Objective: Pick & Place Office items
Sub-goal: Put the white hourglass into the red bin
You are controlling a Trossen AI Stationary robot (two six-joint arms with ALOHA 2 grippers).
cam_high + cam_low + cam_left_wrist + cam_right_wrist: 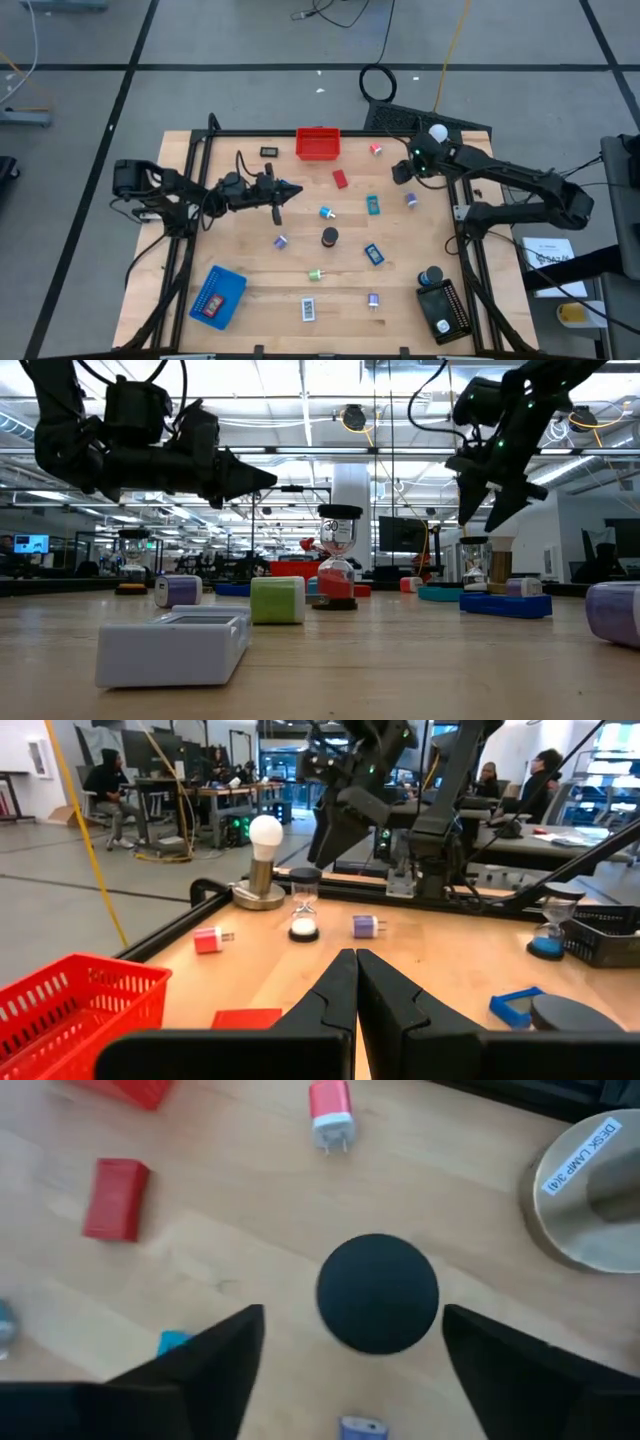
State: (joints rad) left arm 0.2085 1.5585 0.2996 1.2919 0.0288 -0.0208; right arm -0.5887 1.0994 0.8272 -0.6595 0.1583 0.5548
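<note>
The right gripper [350, 1350] hangs over the far right of the surface [250, 260], its fingers spread wide and released, holding nothing. Directly below them stands a black-topped hourglass [378, 1292], upright beside the lamp stand [590, 1190]. A red plug [328, 1110] and a red block [116, 1200] lie nearby. The left gripper [292, 190] hovers mid-surface, fingers clenched and empty.

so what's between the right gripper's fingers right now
In the right wrist view, a black round top of a small hourglass stands on the wooden table between the open right gripper's fingers, untouched by either.
</note>
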